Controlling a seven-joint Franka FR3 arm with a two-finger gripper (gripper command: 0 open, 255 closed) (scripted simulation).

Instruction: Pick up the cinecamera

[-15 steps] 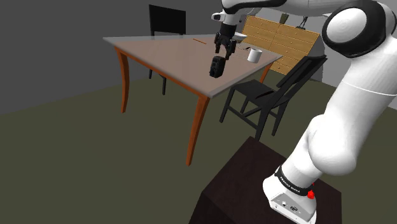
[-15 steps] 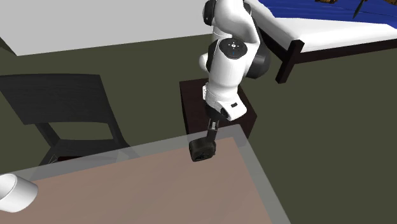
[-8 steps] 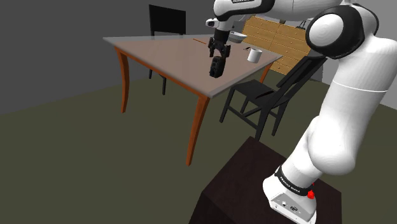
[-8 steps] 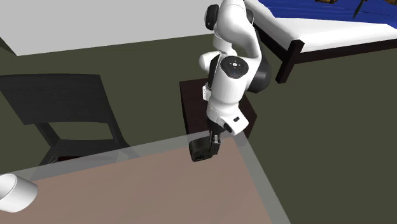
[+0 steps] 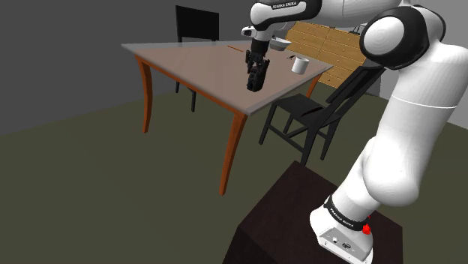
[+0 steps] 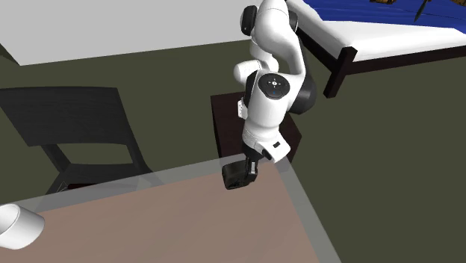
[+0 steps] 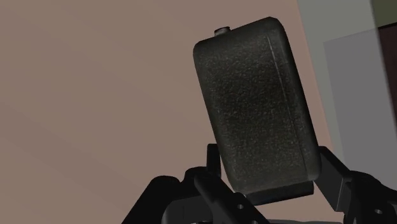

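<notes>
The cinecamera [image 5: 256,80] is a small black box with a grainy skin, standing on the pinkish table [image 5: 195,64] near its edge. My black gripper [image 5: 256,70] has come straight down over it. In the wrist view the cinecamera [image 7: 254,102] sits between the two fingers [image 7: 332,175], which press against its sides, so the gripper [image 7: 272,175] is shut on it. From the second exterior view the cinecamera [image 6: 234,177] rests by the table [image 6: 187,224] corner, with the gripper [image 6: 249,167] on it.
A white cup [image 5: 300,64] stands on the table behind the camera, also a white bowl at the far end. A black chair [image 5: 311,112] is beside the table, another chair [image 5: 196,22] behind it, a wooden dresser [image 5: 337,45] beyond. A bed [image 6: 373,30] lies past the stand [image 6: 224,123].
The gripper moved toward the shoulder view's left and down over the cinecamera, and its fingers closed on the camera's sides. The camera has stayed on the table.
</notes>
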